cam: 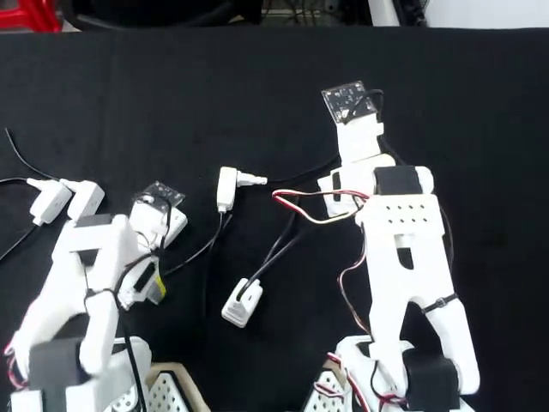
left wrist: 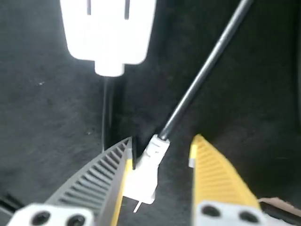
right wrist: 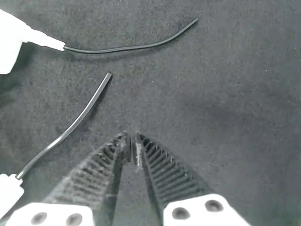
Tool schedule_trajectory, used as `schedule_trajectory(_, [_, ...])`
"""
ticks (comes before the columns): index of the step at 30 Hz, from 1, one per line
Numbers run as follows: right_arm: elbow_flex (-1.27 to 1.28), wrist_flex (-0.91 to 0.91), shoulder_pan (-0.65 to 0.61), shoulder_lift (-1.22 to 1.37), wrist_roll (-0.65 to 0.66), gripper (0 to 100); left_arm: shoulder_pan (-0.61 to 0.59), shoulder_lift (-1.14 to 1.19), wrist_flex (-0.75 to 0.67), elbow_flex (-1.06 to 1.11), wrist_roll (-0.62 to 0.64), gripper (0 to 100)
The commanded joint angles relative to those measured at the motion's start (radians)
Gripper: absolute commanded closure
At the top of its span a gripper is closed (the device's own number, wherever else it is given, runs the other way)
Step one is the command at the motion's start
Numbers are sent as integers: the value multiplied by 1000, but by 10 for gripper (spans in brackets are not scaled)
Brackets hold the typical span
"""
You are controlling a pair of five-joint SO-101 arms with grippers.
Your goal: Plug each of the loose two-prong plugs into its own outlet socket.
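Presently: small white two-prong plug (left wrist: 145, 178) between spread fingers of left gripper (left wrist: 161, 140), prongs away from white slotted socket (left wrist: 109, 33); right gripper (right wrist: 131, 141) pressed together, empty.

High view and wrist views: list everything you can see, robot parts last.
Black cloth table cover: one, black, under everything.
White plastic cable connectors: four, white, high view; two side by side far left, one centre, one nearer the arm bases.
Small white plastic plug: one, white, between the fingers of the left end effector.
White two-slot outlet socket: one, white, beyond that plug.
Thin black cables: several, black, trailing from connectors.
Red object: one, red, past far-left corner.
Left end effector: one, grey and yellow fingers, open.
Right end effector: one, grey, shut, empty, above cloth.
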Motion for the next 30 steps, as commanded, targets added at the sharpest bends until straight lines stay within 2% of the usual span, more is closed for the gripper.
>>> schedule_trajectory(1, [-5, -12, -11, -2, 9, 984, 10, 25, -18, -33, 101, 923])
schedule_trajectory(3, [-5, -14, -11, -2, 9, 984, 42, 26, -21, -25, 149, 977])
schedule_trajectory(7, [-4, -14, -11, -2, 9, 984, 134, 21, -25, 1, 157, 973])
schedule_trajectory(12, [-8, -14, -11, -2, 9, 984, 145, -158, 2, 28, 245, 973])
schedule_trajectory(17, [-5, -46, -11, -2, 9, 984, 154, -514, 190, 58, 249, 972])
schedule_trajectory(21, [-7, -48, -11, -2, 6, 984, 156, -717, 318, -33, 252, 972])
schedule_trajectory(25, [-13, -43, -11, -4, 6, 984, 185, -729, 353, -171, 281, 972])
schedule_trajectory(30, [-12, -40, -11, -8, 8, 984, 326, -664, 361, -263, 443, 972])
